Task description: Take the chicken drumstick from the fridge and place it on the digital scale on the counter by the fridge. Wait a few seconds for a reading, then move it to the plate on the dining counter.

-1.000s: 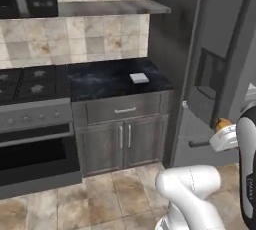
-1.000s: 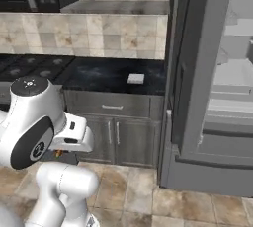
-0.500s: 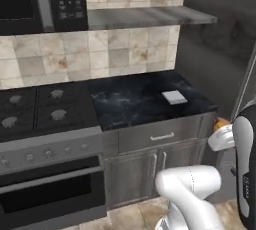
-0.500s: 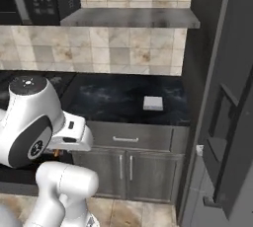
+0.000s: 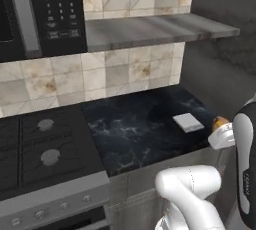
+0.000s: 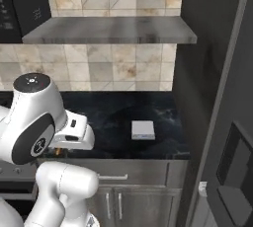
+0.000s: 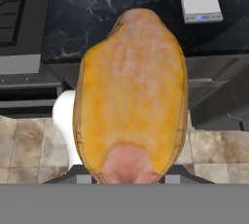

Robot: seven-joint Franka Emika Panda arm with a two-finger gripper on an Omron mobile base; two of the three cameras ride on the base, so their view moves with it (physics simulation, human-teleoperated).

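The drumstick (image 7: 130,96) is clamped in the gripper (image 7: 129,177), held low in front of the counter (image 6: 113,117). The base has rolled closer to the scale (image 6: 143,130), so placing the drumstick on it likely comes next.

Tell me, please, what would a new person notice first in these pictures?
First, the chicken drumstick, golden-orange and very large in the hand view, held over the cabinet front. Next, the small pale digital scale, bare on the black counter beside the dark fridge. Then the robot's white arm, low in front of the counter.
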